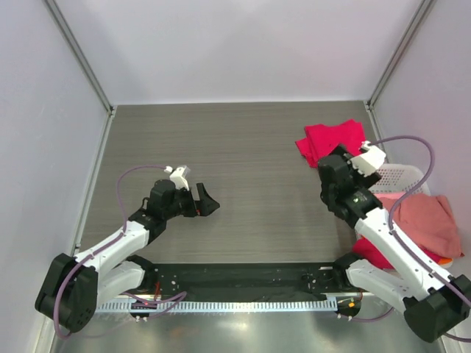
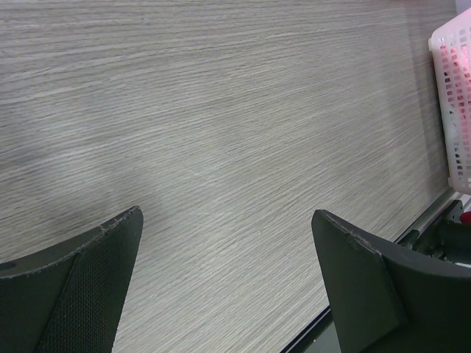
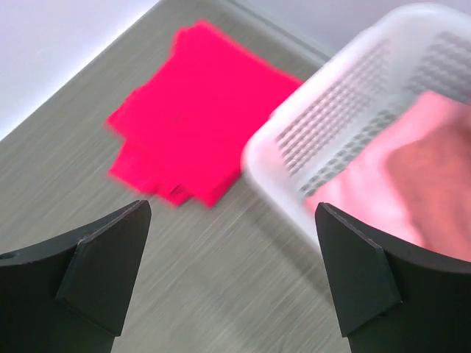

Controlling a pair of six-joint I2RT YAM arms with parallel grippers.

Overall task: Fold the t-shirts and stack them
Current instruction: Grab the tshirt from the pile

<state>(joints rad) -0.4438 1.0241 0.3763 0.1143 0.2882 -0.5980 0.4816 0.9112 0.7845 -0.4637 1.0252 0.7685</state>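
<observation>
First, orange t-shirt (image 1: 446, 259): only a sliver shows at the near right of the counter (image 1: 243, 147), under the salmon cloth.
Bunched crimson t-shirt (image 1: 368, 254): it is wadded beside the right forearm, below the salmon cloth, and its axis cannot be told.
Salmon-pink t-shirt (image 1: 430, 220): it is crumpled and spills out of the basket's near side toward the right wall, with no clear long axis.
Left hand (image 2: 227, 214): its jaws are spread wide and hold nothing. It hangs over bare counter left of centre and points rightward.
Light pink t-shirt (image 1: 388, 198): it lies heaped inside the basket, beside the salmon one.
Basket (image 1: 401, 176): white lattice plastic, standing at the right edge.
Right hand (image 3: 232, 208): its jaws are spread wide and empty. It hangs above the counter and faces the basket rim and the folded shirt.
Folded crimson t-shirt (image 3: 199, 125): it lies flat on the far right of the counter, just beyond the basket. Its long axis runs across the counter, with the right end slightly farther. Which way the neck points cannot be told.
</observation>
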